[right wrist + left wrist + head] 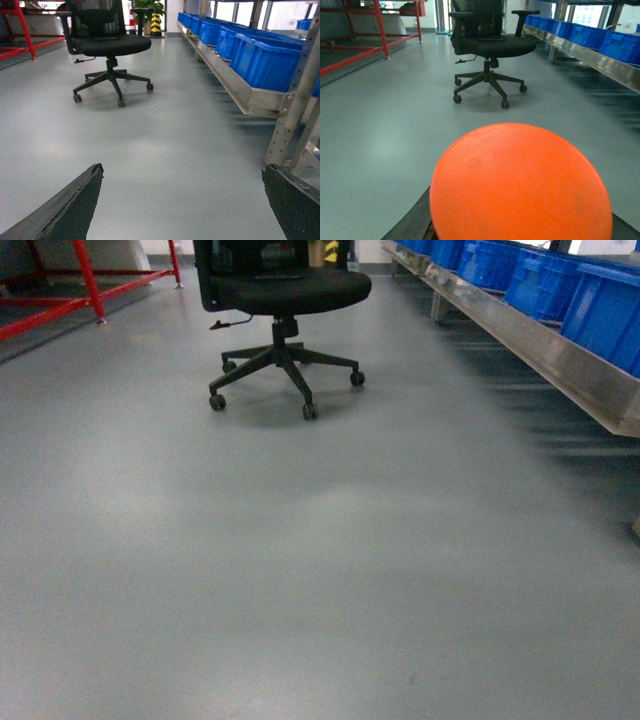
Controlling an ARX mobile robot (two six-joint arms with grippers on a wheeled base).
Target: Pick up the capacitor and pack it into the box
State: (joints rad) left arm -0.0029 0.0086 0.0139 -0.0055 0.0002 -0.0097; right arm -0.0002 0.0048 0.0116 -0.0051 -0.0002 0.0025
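Orange fills the lower half of my left wrist view: the small bright orange round-topped capacitor [521,184] sits right in front of that camera, clamped between the dark fingers [410,225] of my left gripper [520,232], whose black edges show at its lower left and lower right. So my left jaws are closed on the piece, and it is held up above the smooth grey floor [385,130].

My right gripper [185,210] holds nothing. Its two dark, rough-edged fingertips [70,210] stand wide apart at the bottom corners of the right wrist view, with bare grey floor between them.

Neither gripper shows in the head view. That view looks down across the floor to a black swivel office chair on a five-star wheeled base [283,300], which stands well ahead of me.

Along my right side runs a long metal shelf rail [540,350] carrying a row of blue plastic bins [555,285]. In the right wrist view a perforated grey metal upright [295,100] of that rack stands near my right fingertip. Far off to the left is a red tubular metal frame [90,285].

I cannot see the pale tub that the piece goes into in any view.
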